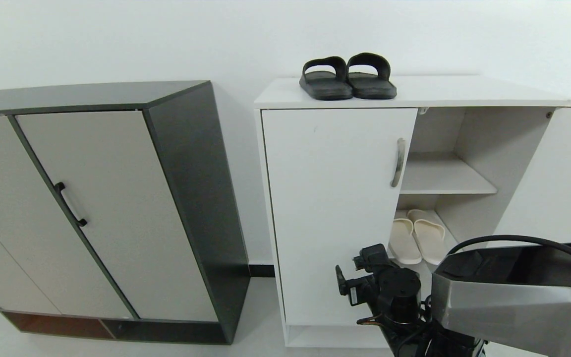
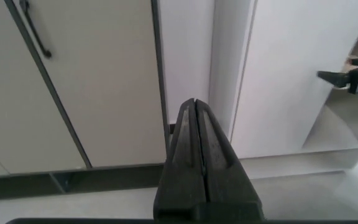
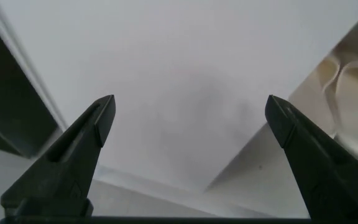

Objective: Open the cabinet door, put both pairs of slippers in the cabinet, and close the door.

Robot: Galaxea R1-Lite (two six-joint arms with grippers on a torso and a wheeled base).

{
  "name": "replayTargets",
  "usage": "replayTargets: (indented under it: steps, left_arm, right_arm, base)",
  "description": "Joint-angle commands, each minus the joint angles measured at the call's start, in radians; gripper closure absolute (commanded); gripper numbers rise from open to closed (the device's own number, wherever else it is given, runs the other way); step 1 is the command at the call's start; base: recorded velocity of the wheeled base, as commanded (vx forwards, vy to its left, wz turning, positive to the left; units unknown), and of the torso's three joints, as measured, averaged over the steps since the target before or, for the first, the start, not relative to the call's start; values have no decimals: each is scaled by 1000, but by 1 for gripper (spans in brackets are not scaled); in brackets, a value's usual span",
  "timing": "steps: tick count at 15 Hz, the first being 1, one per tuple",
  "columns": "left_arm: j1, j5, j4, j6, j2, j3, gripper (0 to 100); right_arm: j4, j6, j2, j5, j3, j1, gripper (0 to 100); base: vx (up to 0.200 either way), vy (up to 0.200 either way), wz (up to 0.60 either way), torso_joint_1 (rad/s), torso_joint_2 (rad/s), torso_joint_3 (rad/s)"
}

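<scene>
A pair of black slippers (image 1: 348,78) stands on top of the white cabinet (image 1: 464,90). Its left door (image 1: 332,208) is closed; the right half stands open with its shelves showing. On the lower shelf lies a pair of white slippers (image 1: 417,235), whose edge (image 3: 347,87) the right wrist view also catches. My right gripper (image 1: 352,271) (image 3: 190,109) is open, low in front of the closed white door, with nothing between its fingers. The left gripper (image 2: 195,109) is shut and empty, low down, facing the gap between the two cabinets. The right gripper (image 2: 348,78) also appears far off in the left wrist view.
A dark cabinet (image 1: 186,163) with three grey closed doors and black handles stands left of the white one, a narrow gap between them. The metal handle (image 1: 398,162) of the white door is at its right edge. Pale floor lies in front.
</scene>
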Motion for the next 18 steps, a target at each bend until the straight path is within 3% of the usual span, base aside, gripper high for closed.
replayTargets:
  steps: [1,18]
  left_arm:
    - [0,0,1,0,1,0,100]
    - [0,0,1,-1,0,0,100]
  right_arm:
    - [3,1,0,1,0,0,0]
    - [3,-1,9,1,-2,0,0]
  base:
    - [0,0,0,22,-510,-344]
    - [0,0,0,155,-483,-323]
